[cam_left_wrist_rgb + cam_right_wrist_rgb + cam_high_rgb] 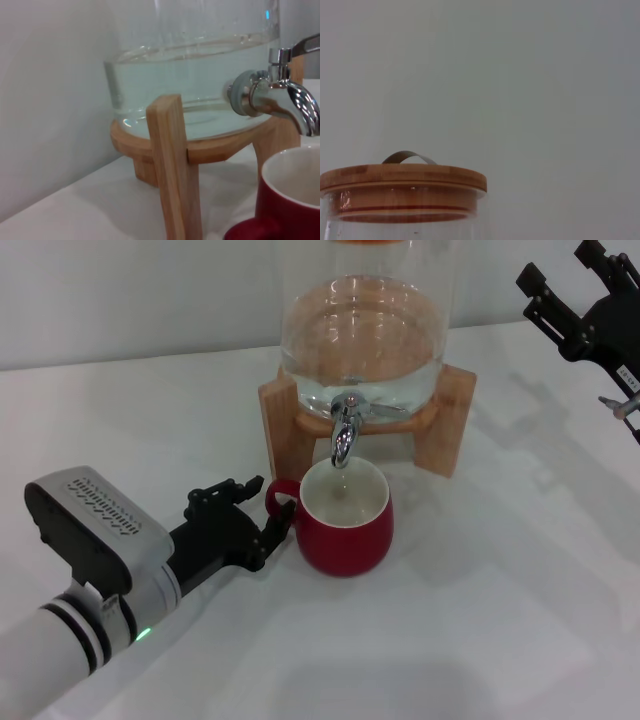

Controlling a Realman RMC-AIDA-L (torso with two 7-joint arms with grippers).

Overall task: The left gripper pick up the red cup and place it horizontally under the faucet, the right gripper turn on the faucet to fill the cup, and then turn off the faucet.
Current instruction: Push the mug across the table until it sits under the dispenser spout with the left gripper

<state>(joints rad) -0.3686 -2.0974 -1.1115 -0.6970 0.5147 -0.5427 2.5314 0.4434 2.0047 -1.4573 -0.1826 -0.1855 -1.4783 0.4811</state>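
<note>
Head view: red cup [345,520] upright on the white table [500,620], directly below the faucet [345,430], white inside facing up, loop handle turned to the left. Chrome spout ending just above the cup's rim, lever reaching right. Glass dispenser [365,340] behind, holding water, seated on a wooden stand [445,420] at the far middle of the table. Left gripper [255,512] low at the near left, reaching in along the table, black claw fingers part open beside the cup's handle. Grey ribbed housing and white arm trailing back to the near left corner, green light lit. Right gripper [560,305] raised at the far right, well apart from the faucet and the cup, slim barred fingers spread apart and gripping nothing.

Left wrist view: wooden stand leg [172,170] close in front, water-filled glass body [190,85] resting on the wooden ring. Faucet [280,97] jutting out beside it, spout curving down over the cup's rim [290,175]. Bit of red handle [245,231] at the picture's edge. Own fingers out of view here.

Right wrist view: bamboo lid [402,180] with a metal loop handle [409,157] atop the glass dispenser, plain grey wall behind. Own fingers out of view here.
</note>
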